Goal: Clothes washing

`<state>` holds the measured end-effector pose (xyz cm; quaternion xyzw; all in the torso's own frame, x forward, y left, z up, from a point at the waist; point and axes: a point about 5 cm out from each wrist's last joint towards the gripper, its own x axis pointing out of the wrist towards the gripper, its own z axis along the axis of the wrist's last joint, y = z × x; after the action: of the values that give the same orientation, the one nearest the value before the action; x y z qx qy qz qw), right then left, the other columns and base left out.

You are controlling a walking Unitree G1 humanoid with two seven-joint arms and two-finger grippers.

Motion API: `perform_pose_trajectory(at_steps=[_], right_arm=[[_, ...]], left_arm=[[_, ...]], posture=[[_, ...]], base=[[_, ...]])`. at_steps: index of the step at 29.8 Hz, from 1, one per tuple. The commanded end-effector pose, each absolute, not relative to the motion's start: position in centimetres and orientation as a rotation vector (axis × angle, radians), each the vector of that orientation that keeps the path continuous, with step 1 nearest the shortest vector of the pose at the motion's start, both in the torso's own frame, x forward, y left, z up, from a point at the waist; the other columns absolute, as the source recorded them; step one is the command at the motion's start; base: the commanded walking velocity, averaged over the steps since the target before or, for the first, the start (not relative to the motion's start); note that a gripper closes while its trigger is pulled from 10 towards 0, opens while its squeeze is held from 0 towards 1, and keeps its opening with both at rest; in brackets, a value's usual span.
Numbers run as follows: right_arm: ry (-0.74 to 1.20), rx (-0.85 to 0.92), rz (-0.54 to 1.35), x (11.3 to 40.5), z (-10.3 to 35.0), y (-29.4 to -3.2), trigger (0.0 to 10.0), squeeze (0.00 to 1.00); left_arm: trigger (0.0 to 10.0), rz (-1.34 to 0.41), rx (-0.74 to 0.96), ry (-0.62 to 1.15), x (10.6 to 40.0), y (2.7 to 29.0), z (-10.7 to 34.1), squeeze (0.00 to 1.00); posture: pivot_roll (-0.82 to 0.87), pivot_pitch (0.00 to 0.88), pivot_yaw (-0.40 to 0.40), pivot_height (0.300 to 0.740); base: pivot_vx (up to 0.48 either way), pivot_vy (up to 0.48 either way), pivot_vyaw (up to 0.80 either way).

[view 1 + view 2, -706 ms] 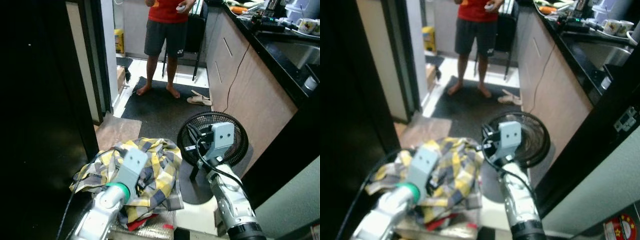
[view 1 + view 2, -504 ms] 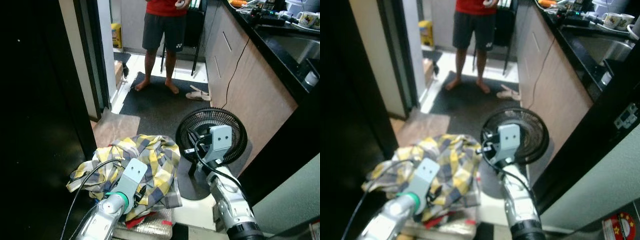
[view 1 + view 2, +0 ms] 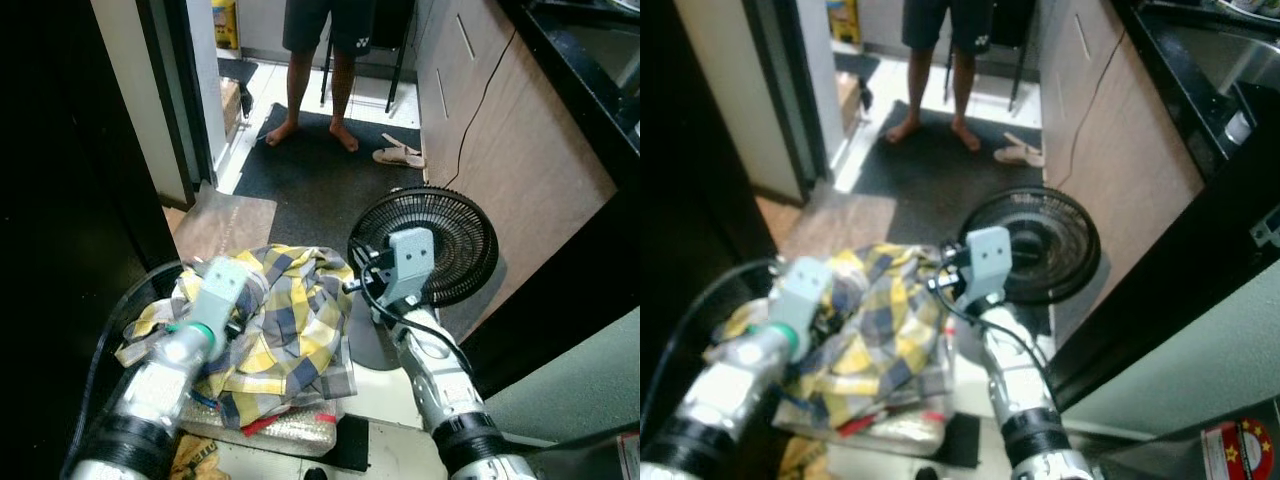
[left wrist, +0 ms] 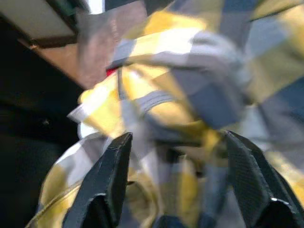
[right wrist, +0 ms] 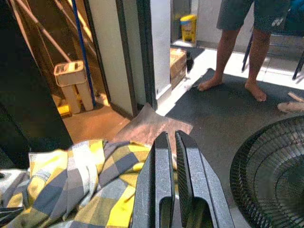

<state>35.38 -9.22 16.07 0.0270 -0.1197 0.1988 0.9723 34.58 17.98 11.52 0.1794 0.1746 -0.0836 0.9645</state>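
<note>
One crumpled yellow, grey and white checked cotton shirt (image 3: 270,330) lies heaped on a low silvery foil-wrapped bundle (image 3: 275,428) on the floor, directly under the left tool (image 4: 173,190), whose black fingers are spread wide just above the folds. Right tool (image 5: 173,190), fingers pressed together and empty, hovers beside the heap's right edge, so the left arm is judged nearer for a grasp. Beyond: one round black floor fan (image 3: 450,250), then a barefoot person (image 3: 315,60) on a dark mat (image 3: 330,190).
</note>
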Motion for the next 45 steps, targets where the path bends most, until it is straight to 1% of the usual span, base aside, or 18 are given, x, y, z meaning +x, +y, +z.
perform_pose_trajectory(at_steps=[1, 2, 4, 6, 10, 14, 15, 17, 18, 23, 24, 25, 26, 27, 34, 43, 45], right_arm=[[-0.203, 0.044, 0.416, 35.2, 14.9, -9.0, 10.0, 0.0], [-0.198, 0.04, 0.42, 35.3, 14.8, -8.9, 10.0, 0.0], [-0.196, 0.039, 0.422, 35.3, 14.7, -8.9, 10.0, 0.0], [-0.193, 0.038, 0.424, 35.4, 14.6, -8.8, 10.0, 0.0], [-0.19, 0.033, 0.425, 35.5, 14.6, -8.9, 10.0, 0.0], [-0.191, 0.03, 0.425, 35.6, 14.6, -9.1, 10.0, 0.0], [-0.192, 0.028, 0.424, 35.6, 14.5, -9.2, 10.0, 0.0], [-0.192, 0.026, 0.422, 35.7, 14.5, -9.2, 10.0, 0.0], [-0.194, 0.025, 0.42, 35.7, 14.5, -9.3, 10.0, 0.0], [-0.2, 0.025, 0.412, 35.7, 14.5, -9.4, 10.0, 0.0], [-0.202, 0.027, 0.406, 35.6, 14.5, -9.5, 10.0, 0.0], [-0.202, 0.027, 0.406, 35.6, 14.5, -9.5, 10.0, 0.0], [-0.205, 0.029, 0.4, 35.6, 14.5, -9.6, 10.0, 0.0], [-0.206, 0.03, 0.393, 35.6, 14.5, -9.8, 10.0, 0.0], [-0.213, 0.033, 0.375, 35.5, 14.4, -10.3, 10.0, 0.0], [-0.224, 0.035, 0.366, 35.6, 14.6, -10.5, 10.0, 0.0], [-0.235, 0.038, 0.361, 35.6, 14.9, -10.6, 10.0, 0.0]], left_arm=[[10.0, -0.172, 0.377, 0.427, 34.1, 19.0, 9.8, 1.0], [10.0, -0.156, 0.389, 0.443, 34.2, 19.5, 9.4, 1.0], [10.0, -0.146, 0.395, 0.461, 34.1, 19.8, 9.1, 1.0], [10.0, -0.161, 0.423, 0.532, 33.6, 19.9, 7.5, 1.0], [10.0, -0.193, 0.448, 0.606, 32.8, 19.8, 5.6, 1.0], [10.0, -0.208, 0.442, 0.622, 32.7, 19.6, 5.1, 1.0], [10.0, -0.217, 0.439, 0.629, 32.6, 19.4, 4.9, 0.86], [10.0, -0.228, 0.439, 0.635, 32.6, 19.2, 4.7, 0.86], [10.0, -0.236, 0.443, 0.64, 32.4, 19.0, 4.4, 0.0], [10.0, -0.255, 0.451, 0.653, 31.7, 18.6, 3.5, 0.0], [8.0, -0.262, 0.454, 0.658, 31.2, 18.5, 3.0, 0.0], [8.0, -0.262, 0.454, 0.658, 31.2, 18.5, 3.0, 0.0], [2.3, -0.273, 0.454, 0.66, 30.7, 18.3, 2.6, 0.0], [0.0, -0.285, 0.458, 0.659, 30.2, 18.2, 2.2, 0.0], [0.0, -0.32, 0.457, 0.64, 28.9, 17.6, 1.5, 0.0], [0.0, -0.325, 0.445, 0.604, 28.5, 17.2, 1.7, 0.0], [0.0, -0.333, 0.403, 0.531, 28.4, 16.6, 3.0, 0.0]], posture=[[0.12, 0.285, -0.067, 0.731], [0.12, 0.286, -0.069, 0.731], [0.12, 0.287, -0.071, 0.731], [0.12, 0.286, -0.075, 0.731], [0.1, 0.282, -0.083, 0.731], [0.1, 0.277, -0.082, 0.731], [0.1, 0.271, -0.079, 0.731], [0.1, 0.271, -0.079, 0.731], [0.09, 0.266, -0.076, 0.731], [0.09, 0.261, -0.068, 0.731], [0.09, 0.259, -0.064, 0.731], [0.09, 0.259, -0.064, 0.731], [0.09, 0.258, -0.061, 0.731], [0.09, 0.257, -0.059, 0.731], [0.09, 0.255, -0.056, 0.731], [0.09, 0.247, -0.054, 0.731], [0.09, 0.229, -0.053, 0.731]], base=[[0.0, 0.0, 0.0], [0.0, 0.0, 0.0], [0.0, 0.0, 0.0], [0.0, 0.0, 0.0], [0.0, 0.0, 0.0], [0.0, 0.0, 0.0], [0.0, 0.0, 0.0], [0.0, 0.0, 0.0], [0.0, 0.0, 0.0], [0.0, 0.0, 0.0], [0.0, 0.0, 0.0], [0.0, 0.0, 0.0], [0.0, 0.0, 0.0], [0.0, 0.0, 0.0], [0.0, 0.0, 0.0], [0.0, 0.0, 0.0], [0.0, 0.0, 0.0]])
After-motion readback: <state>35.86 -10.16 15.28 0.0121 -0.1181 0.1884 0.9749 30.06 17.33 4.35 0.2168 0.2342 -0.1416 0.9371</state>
